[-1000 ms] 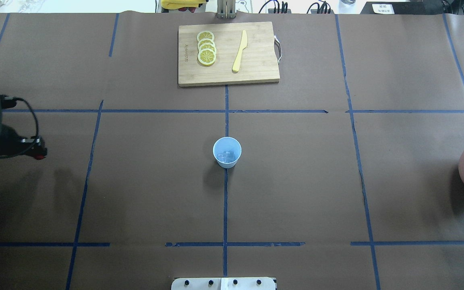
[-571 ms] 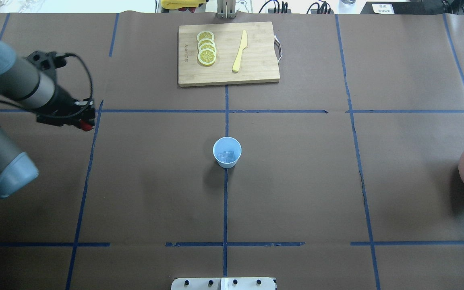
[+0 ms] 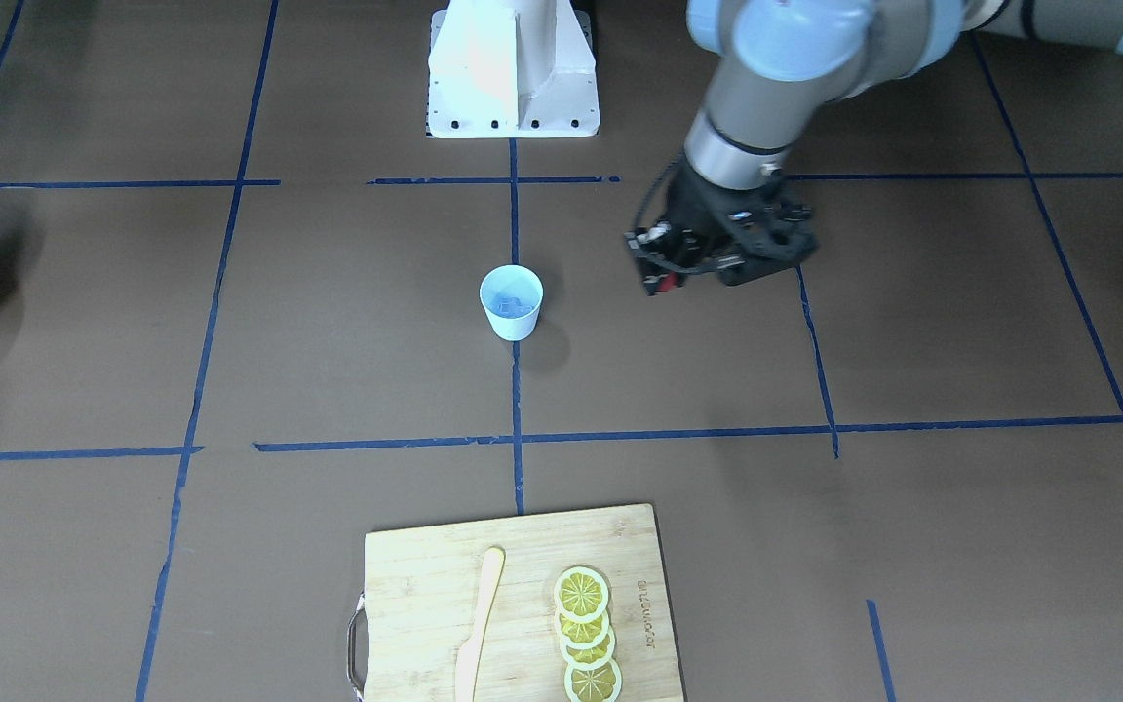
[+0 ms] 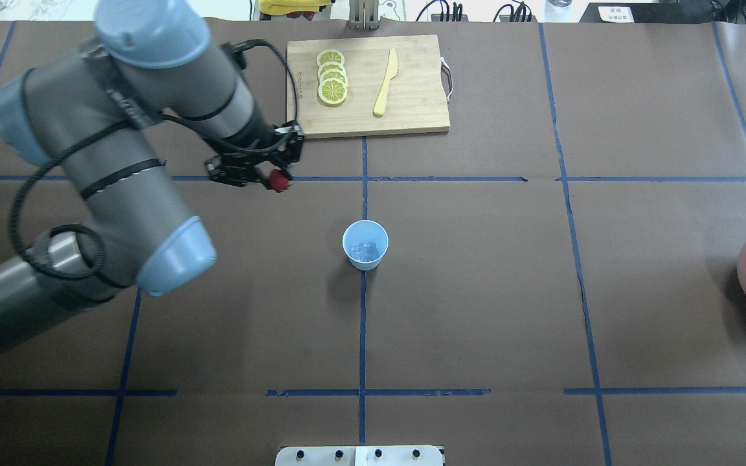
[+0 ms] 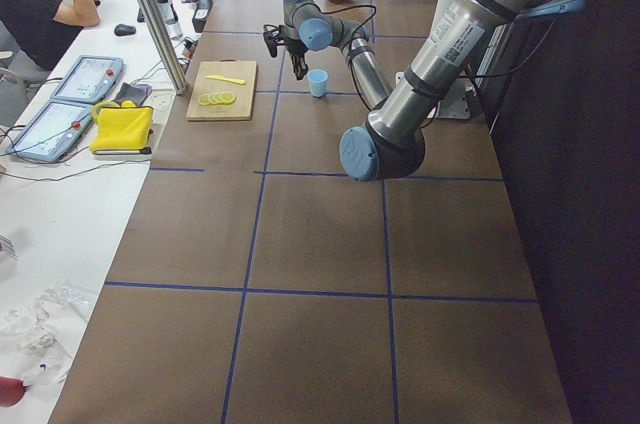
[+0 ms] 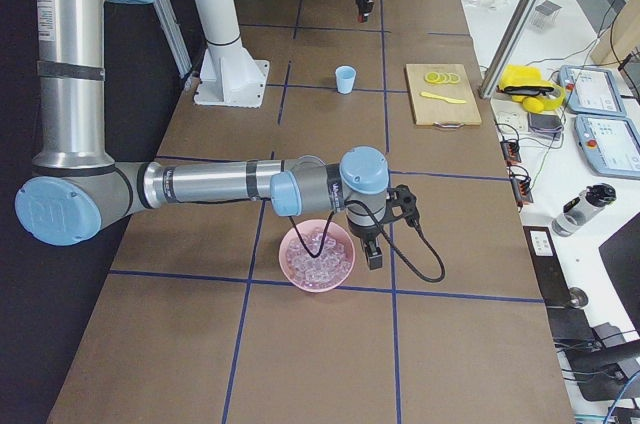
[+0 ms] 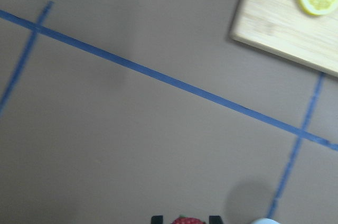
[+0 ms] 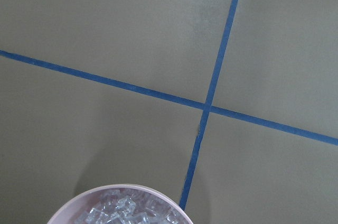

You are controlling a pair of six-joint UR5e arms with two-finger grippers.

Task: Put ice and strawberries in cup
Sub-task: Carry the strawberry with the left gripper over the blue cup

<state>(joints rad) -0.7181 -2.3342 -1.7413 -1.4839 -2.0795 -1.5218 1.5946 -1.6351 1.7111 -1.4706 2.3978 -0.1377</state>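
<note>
Bowl: pink [image 6: 318,282], at the table's right end, midway between the near and far edges, filled with ice [image 8: 127,211]
Right claw: you get it [image 6: 372,256] only in the side view, hanging just beside the bowl's rim; whether its fingers are apart or together you cannot tell
Cup: pale blue [image 4: 365,244], upright on the middle tape line, mouth up, long axis vertical
Cup contents: a few clear cubes lie at the bottom
Left claw: pointing down [image 4: 276,178], raised above the table and clamped on the berry
Berry: red [image 7: 186,221], pinched between the two dark fingertips; it is too small and round for you to tell which way it points
Berry and cup: the berry is to the cup's left and farther out, well apart from it, near the board's near left corner
Table: brown paper [image 4: 476,310] marked into squares with blue tape
Board: bamboo [image 4: 412,120], at the far edge, handle to the right
On the board: four overlapped lemon slices [image 4: 332,77] and a yellow knife [image 4: 386,82], both rows running near to far
Room: past the far edge you see a white bench [image 5: 60,214] with two tablets, a yellow cloth and a seated person
</note>
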